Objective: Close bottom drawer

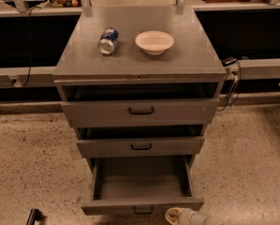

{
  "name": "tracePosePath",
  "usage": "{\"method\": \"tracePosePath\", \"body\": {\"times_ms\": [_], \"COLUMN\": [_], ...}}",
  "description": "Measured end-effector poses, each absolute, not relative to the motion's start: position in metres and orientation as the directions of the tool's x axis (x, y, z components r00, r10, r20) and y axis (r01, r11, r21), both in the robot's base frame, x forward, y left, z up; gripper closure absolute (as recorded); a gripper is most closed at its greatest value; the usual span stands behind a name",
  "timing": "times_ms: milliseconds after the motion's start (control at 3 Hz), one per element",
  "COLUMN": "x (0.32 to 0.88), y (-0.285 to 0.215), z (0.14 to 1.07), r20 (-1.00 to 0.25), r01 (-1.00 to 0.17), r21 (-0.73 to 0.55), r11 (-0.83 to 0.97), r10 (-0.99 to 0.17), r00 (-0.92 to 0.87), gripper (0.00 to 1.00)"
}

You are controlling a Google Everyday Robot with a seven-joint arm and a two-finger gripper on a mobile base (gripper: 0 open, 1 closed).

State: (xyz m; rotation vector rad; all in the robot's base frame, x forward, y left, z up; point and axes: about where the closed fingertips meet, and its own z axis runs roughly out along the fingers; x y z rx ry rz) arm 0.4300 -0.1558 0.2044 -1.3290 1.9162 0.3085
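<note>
While the bottom drawer (112,205) is standing pulled out, the gripper (175,215) just beside its front, grasp impossible to tell.

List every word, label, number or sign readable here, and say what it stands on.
No text can be read.
Can on the cabinet top: blue, red and white print, too blurred to read.
Bowl: plain, no lettering visible.
Hand, at the lower edge by the open bottom drawer's front: no markings visible.
</note>
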Motion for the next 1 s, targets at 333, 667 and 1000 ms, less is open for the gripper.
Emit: {"method": "tracePosePath", "body": {"times_ms": [333,667,1000], "x": [0.427,0.427,0.436], "y": [-0.158,-0.161,-0.159], "z": [0.165,0.134,0.118], "r20": [-0.685,-0.67,-0.671], "r01": [-0.893,-0.898,-0.904], "r21": [-0.142,-0.097,-0.098], "r11": [0.426,0.429,0.416], "r10": [-0.694,-0.695,-0.699], "r00": [-0.222,-0.26,-0.248], "gripper": [1.0,1.0,1.0]}}
